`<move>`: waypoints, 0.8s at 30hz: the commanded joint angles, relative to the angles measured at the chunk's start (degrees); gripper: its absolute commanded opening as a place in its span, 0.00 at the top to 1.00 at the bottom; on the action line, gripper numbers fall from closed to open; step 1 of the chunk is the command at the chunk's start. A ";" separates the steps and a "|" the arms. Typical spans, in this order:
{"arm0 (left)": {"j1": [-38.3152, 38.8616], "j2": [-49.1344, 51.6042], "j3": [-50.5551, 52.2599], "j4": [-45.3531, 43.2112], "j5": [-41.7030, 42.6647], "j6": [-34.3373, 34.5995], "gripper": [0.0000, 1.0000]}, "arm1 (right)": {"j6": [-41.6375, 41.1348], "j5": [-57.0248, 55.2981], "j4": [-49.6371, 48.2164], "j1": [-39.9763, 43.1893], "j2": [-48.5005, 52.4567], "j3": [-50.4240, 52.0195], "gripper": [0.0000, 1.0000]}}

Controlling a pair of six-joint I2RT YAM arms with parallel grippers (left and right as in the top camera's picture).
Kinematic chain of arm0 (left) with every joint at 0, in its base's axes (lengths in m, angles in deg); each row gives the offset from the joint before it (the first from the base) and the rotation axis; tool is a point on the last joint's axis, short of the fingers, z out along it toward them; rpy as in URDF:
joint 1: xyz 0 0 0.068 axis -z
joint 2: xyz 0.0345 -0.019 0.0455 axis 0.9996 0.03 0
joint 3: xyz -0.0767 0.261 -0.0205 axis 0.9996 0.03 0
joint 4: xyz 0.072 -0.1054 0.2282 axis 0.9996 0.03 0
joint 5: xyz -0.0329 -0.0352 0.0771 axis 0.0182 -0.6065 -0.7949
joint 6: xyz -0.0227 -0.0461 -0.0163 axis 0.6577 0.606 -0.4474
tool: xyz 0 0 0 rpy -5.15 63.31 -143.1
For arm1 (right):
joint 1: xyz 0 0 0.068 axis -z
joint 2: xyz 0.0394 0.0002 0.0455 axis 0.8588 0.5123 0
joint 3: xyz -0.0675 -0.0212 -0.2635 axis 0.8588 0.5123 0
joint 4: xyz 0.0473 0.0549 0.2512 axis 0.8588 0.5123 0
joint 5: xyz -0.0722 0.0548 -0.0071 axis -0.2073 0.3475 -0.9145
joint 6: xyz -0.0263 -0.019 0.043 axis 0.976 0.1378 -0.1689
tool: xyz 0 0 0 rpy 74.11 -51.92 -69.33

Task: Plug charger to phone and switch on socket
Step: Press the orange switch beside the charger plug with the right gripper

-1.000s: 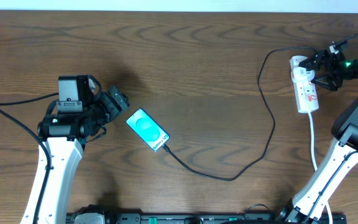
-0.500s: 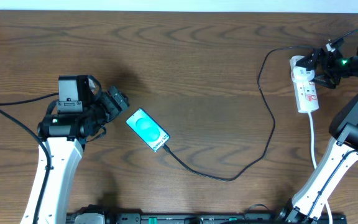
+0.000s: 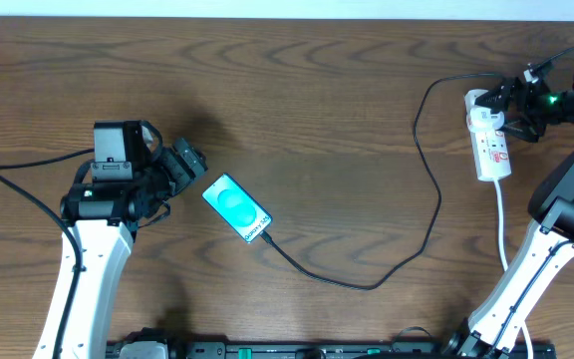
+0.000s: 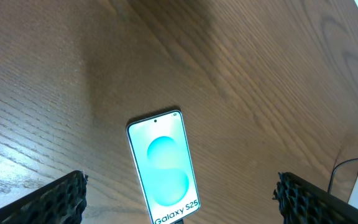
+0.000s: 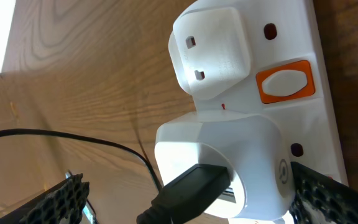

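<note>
Left fingers (image 4: 64,198) spread wide, empty, just beside phone (image 3: 236,207) lying flat on bench (image 3: 317,100). Charger cable (image 3: 372,286) reaches phone's lower end. Right fingers (image 5: 328,194) spread, empty, over power strip (image 3: 489,140) at far right.

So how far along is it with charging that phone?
Done, it seems: the charger reaches the lower end of the phone. In hand: the right jaws stand open at the socket, by its orange switch. Left: pressing that switch; I can't tell if it's on.
</note>
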 commanded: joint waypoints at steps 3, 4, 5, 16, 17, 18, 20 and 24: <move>-0.07 0.02 0.42 0.13 -0.37 -0.13 0.03 | -0.74 0.39 -0.31 1.46 1.44 -0.02 0.01; -0.07 0.02 0.42 0.15 -0.37 -0.13 0.03 | -0.74 0.42 -0.31 1.49 1.44 -0.02 0.01; -0.07 0.02 0.42 0.13 -0.37 -0.13 0.03 | -0.74 0.39 -0.33 1.55 1.44 -0.02 0.01; -0.02 0.02 0.42 0.15 -0.37 -0.11 0.03 | -0.79 0.44 1.09 1.60 1.44 -0.02 0.01; -0.02 0.02 0.42 0.15 -0.35 -0.11 0.03 | -0.79 0.44 1.14 1.60 1.44 -0.02 0.01; -0.02 0.02 0.42 0.15 -0.35 -0.11 0.03 | -0.79 0.44 1.20 1.60 1.44 -0.02 0.01; -0.02 0.00 0.42 0.15 -0.35 -0.11 0.03 | -0.79 0.44 1.55 1.57 1.44 -0.02 0.01; -0.02 0.00 0.42 0.15 -0.35 -0.11 0.03 | -0.79 0.46 1.92 1.36 1.44 -0.02 0.01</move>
